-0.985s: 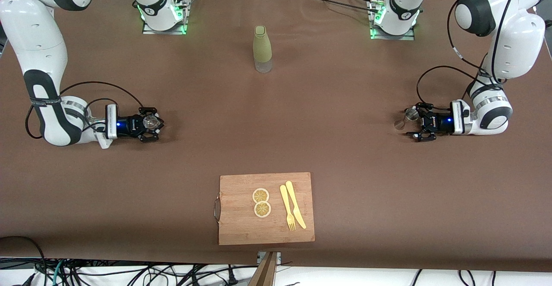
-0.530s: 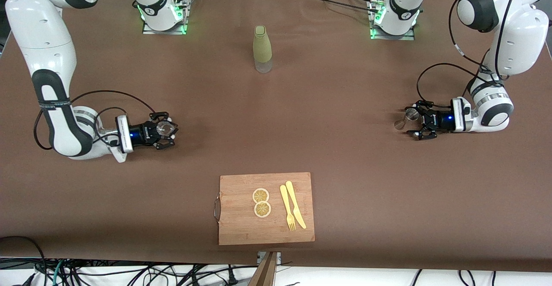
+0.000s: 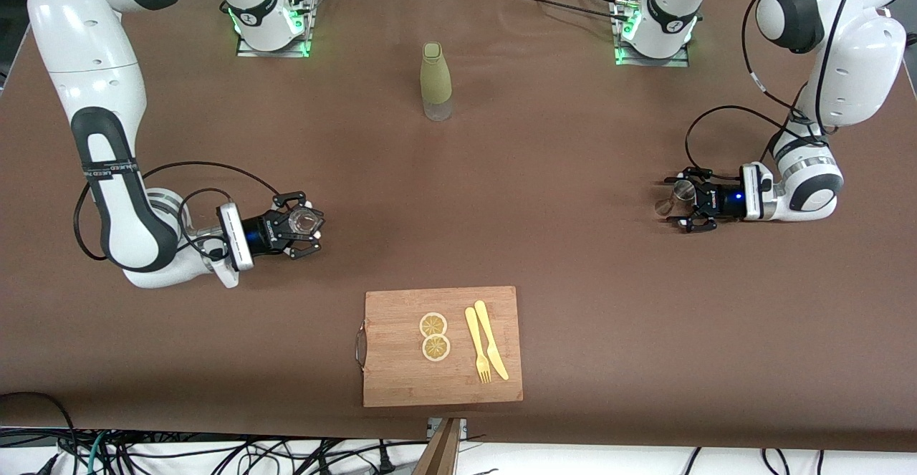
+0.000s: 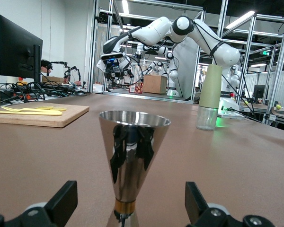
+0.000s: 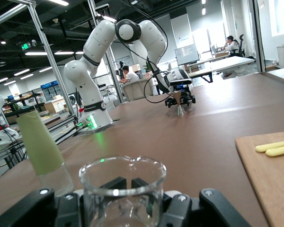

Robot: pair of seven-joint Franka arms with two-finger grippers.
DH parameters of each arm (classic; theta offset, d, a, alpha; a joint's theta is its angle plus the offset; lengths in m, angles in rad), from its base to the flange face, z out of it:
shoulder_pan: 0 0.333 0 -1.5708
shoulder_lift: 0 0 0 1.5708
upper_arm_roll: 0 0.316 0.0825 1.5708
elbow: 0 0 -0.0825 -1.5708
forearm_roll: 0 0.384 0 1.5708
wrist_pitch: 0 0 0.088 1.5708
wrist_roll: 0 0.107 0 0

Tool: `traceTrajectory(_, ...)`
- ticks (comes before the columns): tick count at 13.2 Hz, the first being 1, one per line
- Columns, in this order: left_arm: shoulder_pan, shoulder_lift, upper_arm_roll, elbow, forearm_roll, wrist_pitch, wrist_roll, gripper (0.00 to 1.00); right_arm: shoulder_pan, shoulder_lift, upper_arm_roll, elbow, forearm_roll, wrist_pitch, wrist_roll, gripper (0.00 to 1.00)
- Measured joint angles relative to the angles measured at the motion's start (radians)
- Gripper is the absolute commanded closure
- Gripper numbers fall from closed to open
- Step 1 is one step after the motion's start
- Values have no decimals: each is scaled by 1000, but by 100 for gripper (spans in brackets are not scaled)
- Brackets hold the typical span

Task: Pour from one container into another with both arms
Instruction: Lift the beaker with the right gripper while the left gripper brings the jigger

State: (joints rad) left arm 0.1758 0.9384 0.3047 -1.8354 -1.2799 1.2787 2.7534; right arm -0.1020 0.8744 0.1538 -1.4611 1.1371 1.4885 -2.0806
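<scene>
The small clear glass beaker (image 3: 304, 222) sits pinched between the fingers of the right gripper (image 3: 299, 226), upright with its mouth up, carried low over the bare brown table (image 3: 544, 246) toward the left arm's end; held level like that, I'd say, so nothing tips out before it reaches its partner. That partner looks to be the shiny metal jigger (image 3: 672, 198), standing on its lower cup near the left arm's end of the table, well apart from the beaker. The left gripper (image 3: 685, 208) is down at table height with its fingers (image 4: 61, 201) spread wide on either side of the cone, touching neither side as far as I can see, lined up for a grip around the stem rather than the flared cup. Between the two arms' bases stands a bottle (image 3: 435, 82) with an olive-green sleeve and clear bottom, untouched. Nearer the front camera lies a wooden cutting board (image 3: 401, 382) carrying two lemon slices (image 3: 434, 336) and a yellow fork (image 3: 477, 345) and knife (image 3: 491, 339), clear of both arms' paths.
</scene>
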Motion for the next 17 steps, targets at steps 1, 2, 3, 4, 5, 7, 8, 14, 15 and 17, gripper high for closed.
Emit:
traceTrajectory(1,0,-3,0,0,0,0,0,0,4,0,17,10,0,22,13,100)
traceTrajectory(2,0,-5,0,0,0,0,0,2,8,0,29,14,0,37,22,100)
traceTrajectory(3,0,-7,0,0,0,0,0,11,11,0,34,15,0,43,25,100)
traceTrajectory(4,0,-8,0,0,0,0,0,18,11,0,35,15,0,45,26,100)
traceTrajectory(5,0,-8,0,0,0,0,0,25,11,0,35,16,3,45,26,100)
traceTrajectory(7,1,-9,3,-1,0,0,0,43,10,0,37,18,29,45,34,100)
traceTrajectory(8,1,-9,4,-1,0,0,0,51,11,0,43,21,34,45,50,100)
traceTrajectory(14,10,-9,15,-7,0,0,9,100,24,-2,63,73,36,56,131,100)
traceTrajectory(15,10,-10,15,-7,0,0,16,100,24,-2,63,74,36,56,132,100)
traceTrajectory(17,10,-10,14,-7,-1,0,23,100,24,-2,63,75,36,55,132,100)
